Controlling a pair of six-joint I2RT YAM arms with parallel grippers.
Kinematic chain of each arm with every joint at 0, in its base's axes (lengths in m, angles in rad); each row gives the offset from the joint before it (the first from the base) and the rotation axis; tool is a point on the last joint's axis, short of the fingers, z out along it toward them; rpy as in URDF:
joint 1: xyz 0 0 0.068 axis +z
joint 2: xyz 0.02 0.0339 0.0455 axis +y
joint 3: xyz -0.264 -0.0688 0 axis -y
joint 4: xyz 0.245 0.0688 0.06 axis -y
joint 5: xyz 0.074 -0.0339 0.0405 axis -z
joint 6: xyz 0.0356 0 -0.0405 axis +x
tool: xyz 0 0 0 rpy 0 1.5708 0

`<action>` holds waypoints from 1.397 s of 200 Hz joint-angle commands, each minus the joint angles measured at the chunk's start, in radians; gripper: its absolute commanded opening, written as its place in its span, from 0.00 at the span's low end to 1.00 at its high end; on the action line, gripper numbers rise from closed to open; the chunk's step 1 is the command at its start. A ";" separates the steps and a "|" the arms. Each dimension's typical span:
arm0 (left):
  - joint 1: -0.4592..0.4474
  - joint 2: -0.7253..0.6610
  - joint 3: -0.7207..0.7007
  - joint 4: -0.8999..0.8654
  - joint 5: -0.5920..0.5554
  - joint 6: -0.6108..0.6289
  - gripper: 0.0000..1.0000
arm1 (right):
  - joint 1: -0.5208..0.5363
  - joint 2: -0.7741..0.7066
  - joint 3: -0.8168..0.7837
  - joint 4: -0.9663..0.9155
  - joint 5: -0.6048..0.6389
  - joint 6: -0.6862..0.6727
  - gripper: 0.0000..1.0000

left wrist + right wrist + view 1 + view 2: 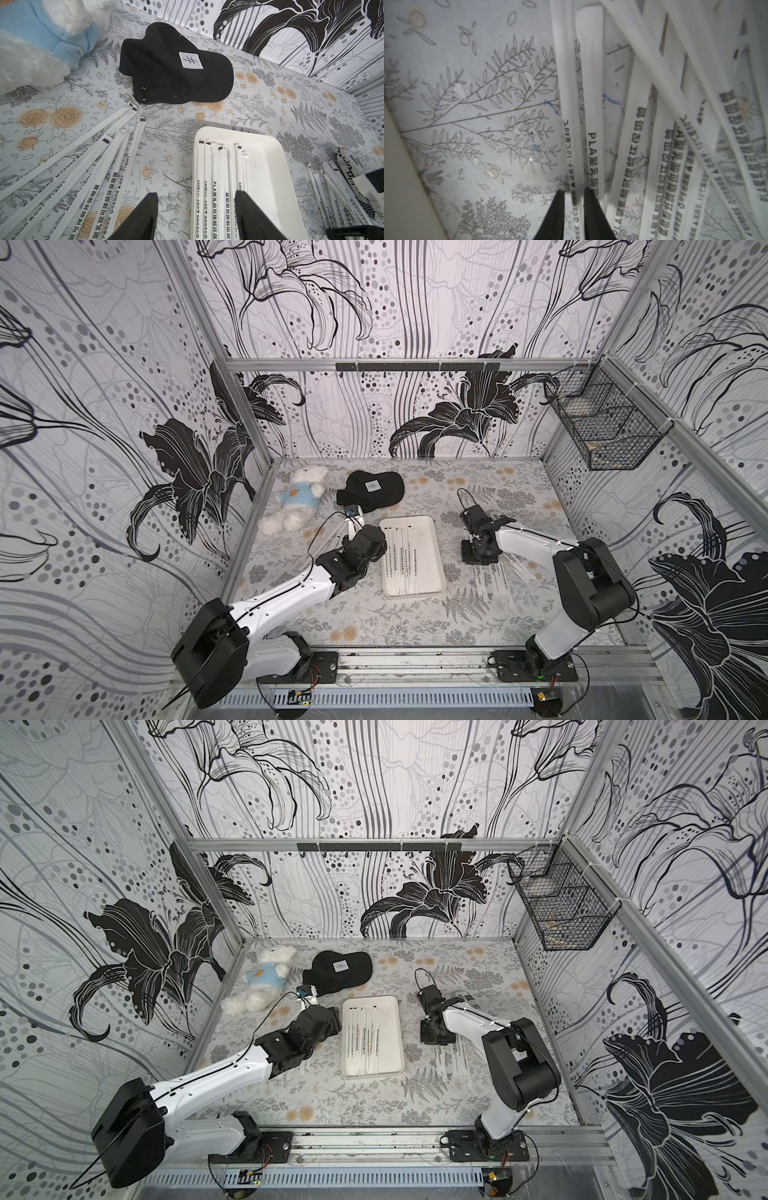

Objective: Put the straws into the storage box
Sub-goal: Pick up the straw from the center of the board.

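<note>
The left gripper point(196, 193) hangs with its black jaws spread wide and empty over the left rim of the shallow white rectangular storage box point(429, 568), which sits mid-table on the grey floral-print tabletop point(374, 622). Several long thin white paper-wrapped straws point(401, 560) lie side by side lengthwise in the box's left half. More of them fan out on the table left of the box point(93, 166), and another loose pile lies just right of it point(494, 576). The right gripper point(574, 190) is down in that right pile, jaws drawn narrow against both sides of one straw point(572, 124).
</note>
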 commanded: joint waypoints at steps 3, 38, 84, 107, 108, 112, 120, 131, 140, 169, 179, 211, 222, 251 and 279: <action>-0.004 -0.001 -0.007 0.041 0.005 0.006 0.64 | 0.006 0.032 0.010 -0.007 0.009 -0.007 0.20; -0.004 0.012 -0.014 0.057 0.019 -0.001 0.64 | 0.006 0.038 0.000 -0.002 0.012 -0.006 0.17; 0.004 0.020 -0.033 0.049 0.008 -0.006 0.64 | 0.058 -0.017 0.068 -0.062 0.009 0.023 0.11; 0.013 0.016 -0.039 0.038 0.016 -0.009 0.64 | 0.107 -0.059 0.128 -0.092 -0.007 0.078 0.11; 0.015 0.015 -0.040 0.038 0.016 -0.009 0.64 | 0.109 -0.060 0.131 -0.094 -0.007 0.080 0.11; 0.015 0.011 -0.043 0.037 0.016 -0.009 0.64 | 0.124 -0.064 0.147 -0.102 -0.006 0.092 0.11; 0.017 0.002 -0.049 0.041 0.017 -0.010 0.64 | 0.156 -0.067 0.188 -0.118 0.001 0.117 0.10; 0.022 -0.007 -0.059 0.047 0.021 -0.012 0.64 | 0.214 -0.061 0.248 -0.131 0.025 0.155 0.10; 0.027 -0.011 -0.066 0.052 0.028 -0.014 0.64 | 0.258 -0.043 0.300 -0.138 0.037 0.188 0.10; 0.031 -0.003 -0.083 0.066 0.046 -0.024 0.64 | 0.346 0.052 0.371 -0.079 0.077 0.301 0.10; 0.031 -0.002 -0.090 0.070 0.054 -0.032 0.64 | 0.353 0.083 0.376 -0.051 0.074 0.325 0.10; 0.031 -0.019 -0.126 0.095 0.081 -0.051 0.64 | 0.368 0.160 0.369 -0.025 0.082 0.355 0.10; 0.032 -0.021 -0.136 0.101 0.085 -0.052 0.64 | 0.368 0.172 0.357 -0.020 0.071 0.355 0.10; 0.031 -0.008 -0.147 0.116 0.095 -0.051 0.63 | 0.368 0.208 0.327 -0.002 0.038 0.357 0.10; 0.031 0.004 -0.146 0.127 0.109 -0.051 0.63 | 0.368 0.244 0.327 0.013 0.023 0.359 0.11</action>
